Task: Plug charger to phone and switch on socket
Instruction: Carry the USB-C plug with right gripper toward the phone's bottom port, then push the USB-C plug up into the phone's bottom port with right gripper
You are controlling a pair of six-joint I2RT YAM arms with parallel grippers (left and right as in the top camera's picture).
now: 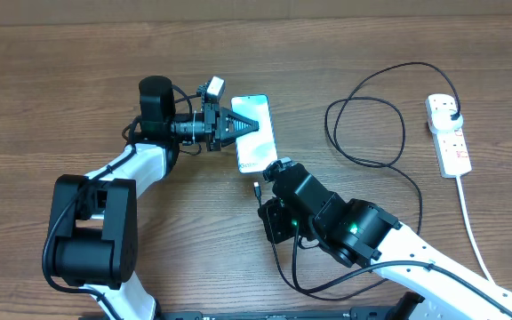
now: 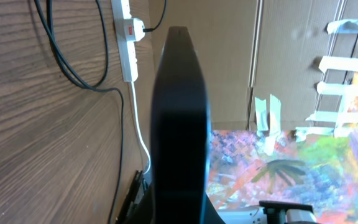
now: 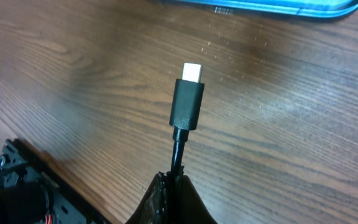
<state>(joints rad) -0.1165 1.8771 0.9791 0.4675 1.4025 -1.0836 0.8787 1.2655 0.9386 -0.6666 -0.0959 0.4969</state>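
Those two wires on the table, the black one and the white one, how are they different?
The thin black charger cable loops widely; the thicker white cord runs almost straight toward the near edge. The black cable's end, just behind its small connector, is pinched in the right gripper; the white cord lies untouched. Both lead to the white power strip.

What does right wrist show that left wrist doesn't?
Right wrist only: the connector, metal tip bare, held from below by the shut right hand, with the phone edge just beyond it. Left wrist only: the power strip with a plug in it, and its white cord. Both: the wooden table and stretches of the black charger cable.
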